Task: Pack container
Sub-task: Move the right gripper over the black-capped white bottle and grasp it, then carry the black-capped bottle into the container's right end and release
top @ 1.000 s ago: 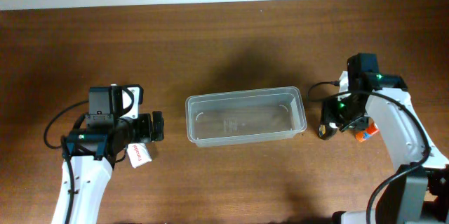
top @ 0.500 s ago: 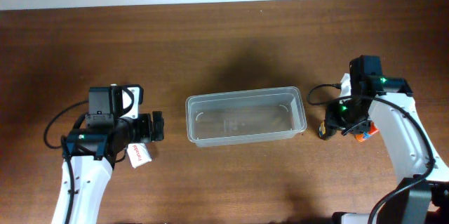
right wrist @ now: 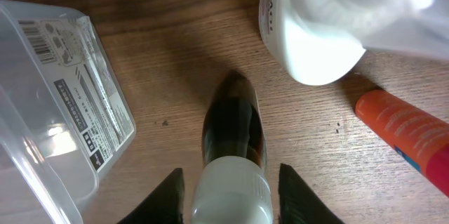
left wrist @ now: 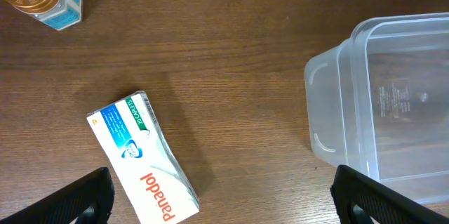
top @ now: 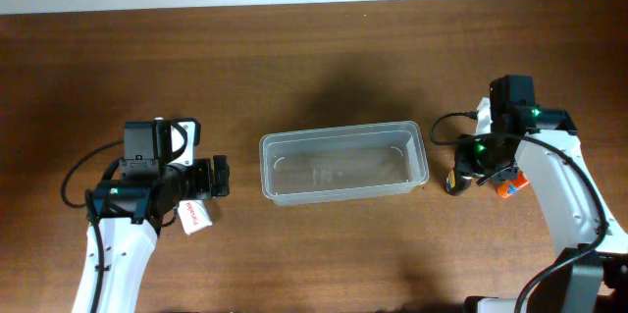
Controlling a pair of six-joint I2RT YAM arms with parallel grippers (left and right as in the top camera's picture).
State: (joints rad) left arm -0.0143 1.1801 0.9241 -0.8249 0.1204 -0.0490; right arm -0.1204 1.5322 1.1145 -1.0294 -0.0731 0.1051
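Step in hand - the first pick. The right gripper (right wrist: 231,197), near the table's right edge, straddles a dark bottle w/ white cap (right wrist: 231,136). Its jaws are part-open, a sliver of gap each side, not yet pinching. The clear rectangular plastic container (top: 343,163) sits mid-table, nothing in it, just beside that bottle. The left gripper (left wrist: 221,199) hovers toward the left edge, jaws wide, a white-and-blue cardboard box (left wrist: 144,164) on the table below. Next move, prob.: close squarely on the bottle, lift, clear the container's rim & let go inside.
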